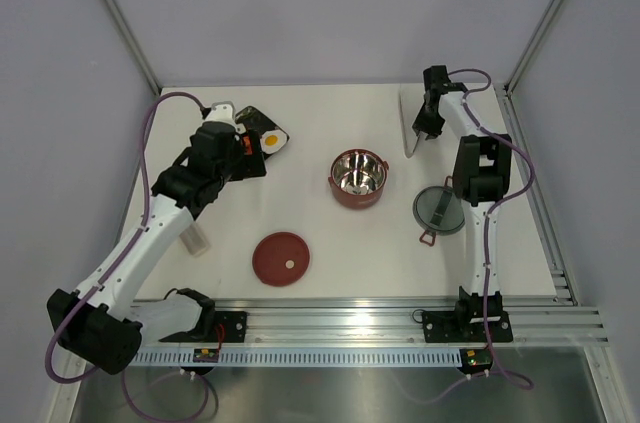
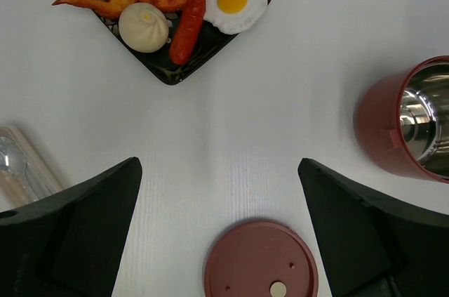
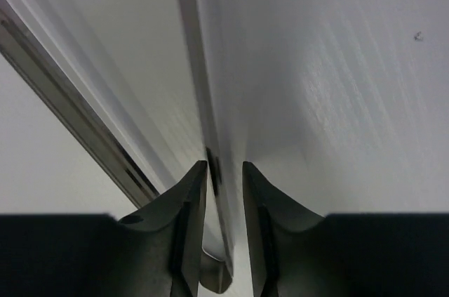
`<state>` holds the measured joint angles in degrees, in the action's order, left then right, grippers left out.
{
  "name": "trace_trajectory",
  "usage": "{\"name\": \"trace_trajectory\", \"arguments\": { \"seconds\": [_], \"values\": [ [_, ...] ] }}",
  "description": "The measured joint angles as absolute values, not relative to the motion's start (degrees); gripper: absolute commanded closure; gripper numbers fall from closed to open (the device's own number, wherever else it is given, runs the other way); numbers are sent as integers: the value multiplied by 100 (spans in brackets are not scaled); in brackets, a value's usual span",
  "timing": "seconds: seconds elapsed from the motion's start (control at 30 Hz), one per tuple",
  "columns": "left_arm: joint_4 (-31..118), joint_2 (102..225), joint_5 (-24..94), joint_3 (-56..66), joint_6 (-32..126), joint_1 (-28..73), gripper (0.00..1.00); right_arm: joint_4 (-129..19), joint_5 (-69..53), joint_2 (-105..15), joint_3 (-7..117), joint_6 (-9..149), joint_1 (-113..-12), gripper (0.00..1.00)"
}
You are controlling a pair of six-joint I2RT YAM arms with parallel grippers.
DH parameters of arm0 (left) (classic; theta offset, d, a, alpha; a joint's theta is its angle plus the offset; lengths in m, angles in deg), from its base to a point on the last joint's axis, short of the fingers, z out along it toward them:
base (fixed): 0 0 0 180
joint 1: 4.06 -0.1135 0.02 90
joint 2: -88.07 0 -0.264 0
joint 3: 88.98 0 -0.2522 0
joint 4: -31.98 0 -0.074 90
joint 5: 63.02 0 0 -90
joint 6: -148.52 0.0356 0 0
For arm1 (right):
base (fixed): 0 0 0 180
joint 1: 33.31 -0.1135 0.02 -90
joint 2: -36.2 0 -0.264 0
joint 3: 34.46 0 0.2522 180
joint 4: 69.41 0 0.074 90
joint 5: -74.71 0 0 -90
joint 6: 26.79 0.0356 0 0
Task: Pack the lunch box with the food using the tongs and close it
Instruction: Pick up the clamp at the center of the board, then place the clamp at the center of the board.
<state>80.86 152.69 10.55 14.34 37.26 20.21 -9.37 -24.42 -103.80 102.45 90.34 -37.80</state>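
The tongs [image 1: 408, 128] lie on the table at the back right, a slim silver strip. My right gripper [image 1: 428, 128] is down on them; in the right wrist view its jaws [image 3: 224, 167] stand narrow and are closing around the tongs [image 3: 200, 86] near their joined end. The lunch box [image 1: 358, 178], a dark-red pot with a steel inside, stands uncovered mid-table and shows at the right edge of the left wrist view [image 2: 410, 121]. The food [image 2: 235, 1], a fried egg, sausage, bun and orange bits, sits on a black plate [image 2: 168, 72]. My left gripper [image 2: 219, 163] hovers open and holds nothing, by the plate's near left side.
A dark-red round lid [image 1: 281, 258] lies flat in front of the pot. A grey-green lid [image 1: 440, 209] lies by the right arm. A clear plastic case [image 1: 195, 240] rests near the left arm. Frame posts stand at the back corners.
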Motion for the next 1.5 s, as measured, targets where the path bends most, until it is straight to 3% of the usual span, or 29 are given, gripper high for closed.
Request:
{"name": "trace_trajectory", "arguments": {
  "seconds": [0.1,0.13,0.47,0.83,1.23,1.5],
  "values": [
    [8101,15254,1059,1445,3718,2021,1,-876,-2405,-10439,10241,9043,-3782,84],
    [8099,15252,1062,1462,3715,2021,1,-867,-2402,-10437,10232,9032,-3787,100],
    [8256,15175,1007,1502,3735,2021,1,-902,-2665,-9626,9338,8975,-3997,100],
    [8639,14913,198,1410,3768,2004,1,-699,-3117,-8037,9554,9179,-5804,100],
    [8870,14170,-490,1172,3560,1943,1,-535,-3054,-8474,10031,9826,-7647,100],
    [9006,14106,-696,1170,3547,1932,1,-694,-2761,-8892,9358,10422,-8018,100]
  ]
}}
